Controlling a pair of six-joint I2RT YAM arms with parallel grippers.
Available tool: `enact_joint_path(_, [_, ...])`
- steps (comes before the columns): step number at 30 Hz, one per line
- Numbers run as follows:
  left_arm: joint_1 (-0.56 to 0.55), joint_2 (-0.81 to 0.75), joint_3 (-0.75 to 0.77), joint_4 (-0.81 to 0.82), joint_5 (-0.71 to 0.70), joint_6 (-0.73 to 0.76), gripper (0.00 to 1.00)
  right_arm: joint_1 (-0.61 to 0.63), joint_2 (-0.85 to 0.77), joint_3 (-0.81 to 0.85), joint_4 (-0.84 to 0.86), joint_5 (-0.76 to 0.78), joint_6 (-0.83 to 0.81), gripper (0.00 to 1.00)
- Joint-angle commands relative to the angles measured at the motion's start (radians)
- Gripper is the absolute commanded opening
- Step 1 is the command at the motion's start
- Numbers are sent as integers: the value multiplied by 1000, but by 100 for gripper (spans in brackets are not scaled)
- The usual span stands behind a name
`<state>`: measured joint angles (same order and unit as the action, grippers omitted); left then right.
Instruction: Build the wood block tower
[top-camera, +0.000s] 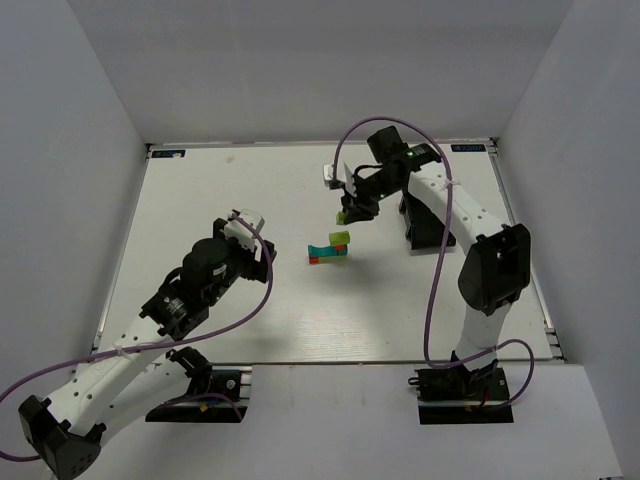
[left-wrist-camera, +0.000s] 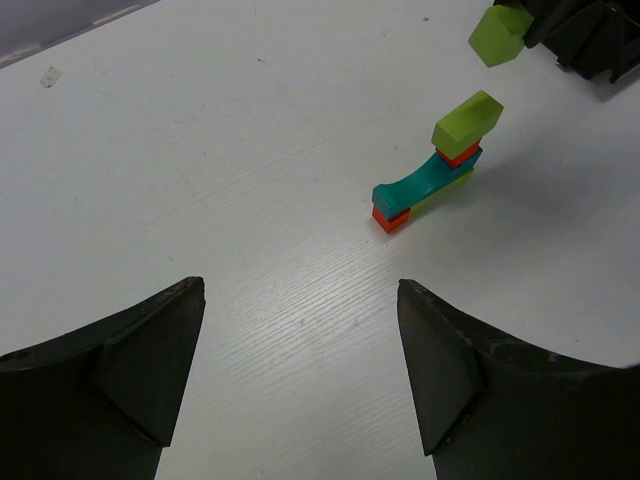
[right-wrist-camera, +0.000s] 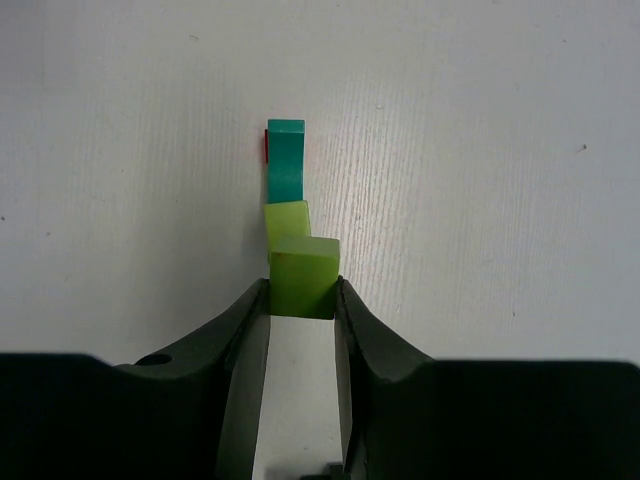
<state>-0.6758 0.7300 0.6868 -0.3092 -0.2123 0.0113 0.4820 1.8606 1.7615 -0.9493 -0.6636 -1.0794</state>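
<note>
My right jaws are closed on a lime green block (right-wrist-camera: 304, 272), pinching its two side faces, with its front poking out past the tips. Just beyond it in my wrist view sits the wood block tower (right-wrist-camera: 285, 170). It has a lime top block (left-wrist-camera: 467, 122) on a small red piece, over a teal arch (left-wrist-camera: 420, 180) whose low end rests on a red block (left-wrist-camera: 390, 218). The tower stands near the middle of the counter (top-camera: 200, 200), and my held block hangs clear of it on its far side.

The top block looks a little skewed, so I judge the landing spot small. I should square my block over it, come straight down slowly, let go only once it rests, then lift straight up without brushing anything.

My left jaws are spread wide with nothing between them, off to the left of the tower.
</note>
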Motion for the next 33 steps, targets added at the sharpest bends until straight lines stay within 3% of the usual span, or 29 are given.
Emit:
enact_joint_path(1, [2,-4,16,12,17,6,88,20,28,47,-46,-2,-20,3])
enact_joint_path(33, [2,-4,16,12,27,6,88,96,115,76,-123,119,-70,3])
